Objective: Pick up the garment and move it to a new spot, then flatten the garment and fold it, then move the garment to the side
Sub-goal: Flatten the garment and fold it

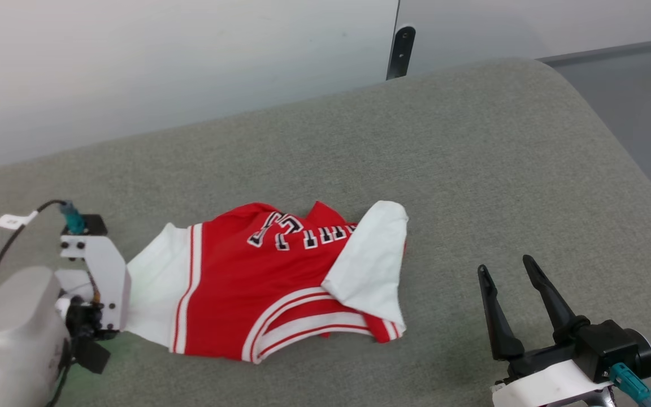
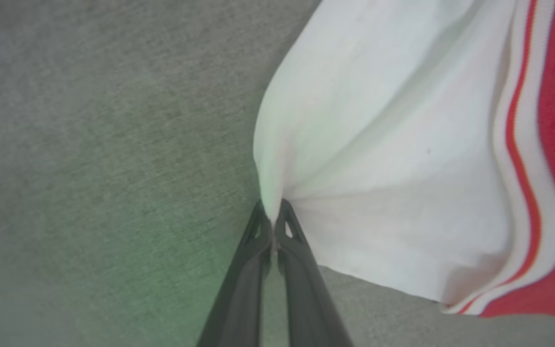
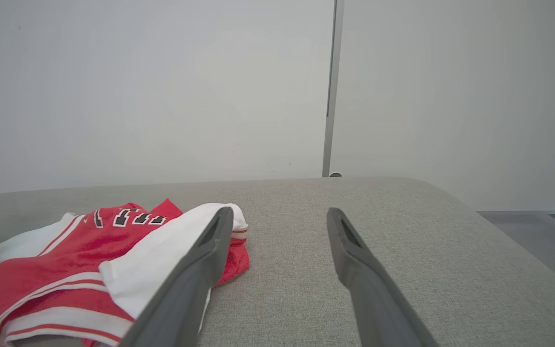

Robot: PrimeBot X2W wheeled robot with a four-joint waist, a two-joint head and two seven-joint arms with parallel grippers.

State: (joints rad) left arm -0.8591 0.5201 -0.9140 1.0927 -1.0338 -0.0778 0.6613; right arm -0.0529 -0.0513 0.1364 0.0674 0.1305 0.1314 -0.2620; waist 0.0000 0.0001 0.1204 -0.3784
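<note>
Our left pincer grips the jersey by just the edge of its white sleeve; the crumpled rest lies beyond its tips on the grey cushion. Such a thin pinch may slip when we lift. Our right pincer stands wide, empty.

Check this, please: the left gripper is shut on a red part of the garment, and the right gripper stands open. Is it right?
Not quite: the left gripper is shut on a white part of the garment, not a red one, as the left wrist view shows. The right gripper does stand open.
</note>
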